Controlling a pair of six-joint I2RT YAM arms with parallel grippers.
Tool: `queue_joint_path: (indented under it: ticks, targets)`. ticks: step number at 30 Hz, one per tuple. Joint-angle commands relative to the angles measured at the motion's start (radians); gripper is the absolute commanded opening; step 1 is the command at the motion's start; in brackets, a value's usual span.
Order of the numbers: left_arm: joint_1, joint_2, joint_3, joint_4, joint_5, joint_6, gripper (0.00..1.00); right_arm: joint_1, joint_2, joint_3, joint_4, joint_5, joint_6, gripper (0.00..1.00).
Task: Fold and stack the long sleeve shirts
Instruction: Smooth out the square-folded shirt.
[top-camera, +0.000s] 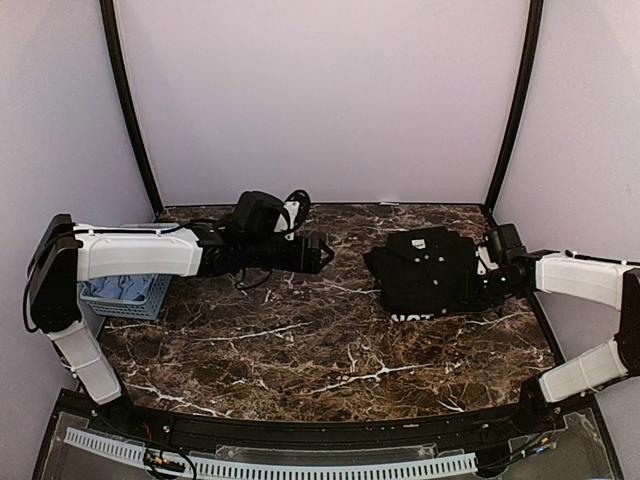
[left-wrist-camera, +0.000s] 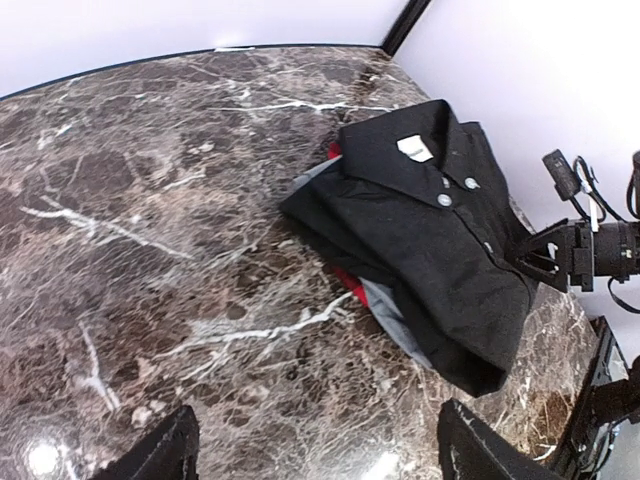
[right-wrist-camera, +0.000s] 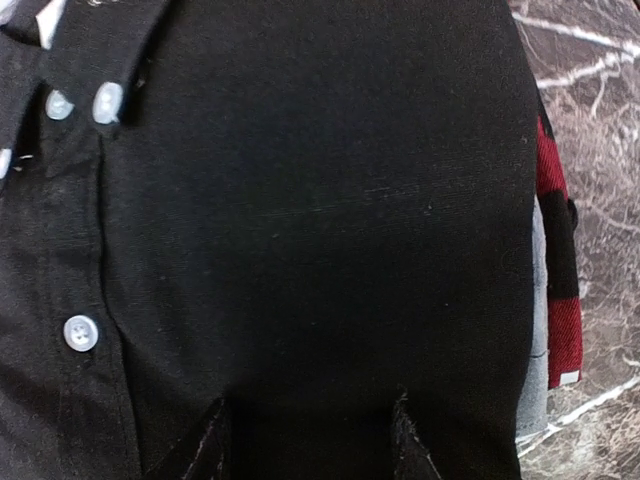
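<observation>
The top camera looks down from behind on the whole table (top-camera: 300, 340). The left wrist camera sees the black shirt (left-wrist-camera: 430, 230) far ahead of the left gripper (left-wrist-camera: 318, 425); the right wrist camera sees it very close.

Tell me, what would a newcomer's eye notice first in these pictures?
A folded black shirt tops a stack at the right of the dark marble table, with a red-edged shirt and a grey shirt peeking out beneath it. The right gripper is open just over the black shirt; the left gripper is open above the table's middle.
</observation>
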Motion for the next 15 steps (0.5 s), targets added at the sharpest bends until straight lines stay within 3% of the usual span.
queue_joint_path:
  ticks: [1, 8, 15]
  targets:
    - [0.006, -0.096, -0.084, -0.04, -0.141, 0.027, 0.82, 0.006, -0.006, -0.069, 0.044, 0.046, 0.04, 0.52]
    - [0.006, -0.2, -0.157, -0.098, -0.261, -0.016, 0.94, 0.029, -0.122, 0.006, 0.033, 0.045, 0.017, 0.58]
    - [0.007, -0.347, -0.251, -0.173, -0.457, -0.01, 0.99, 0.03, -0.242, 0.124, -0.017, 0.093, -0.027, 0.78]
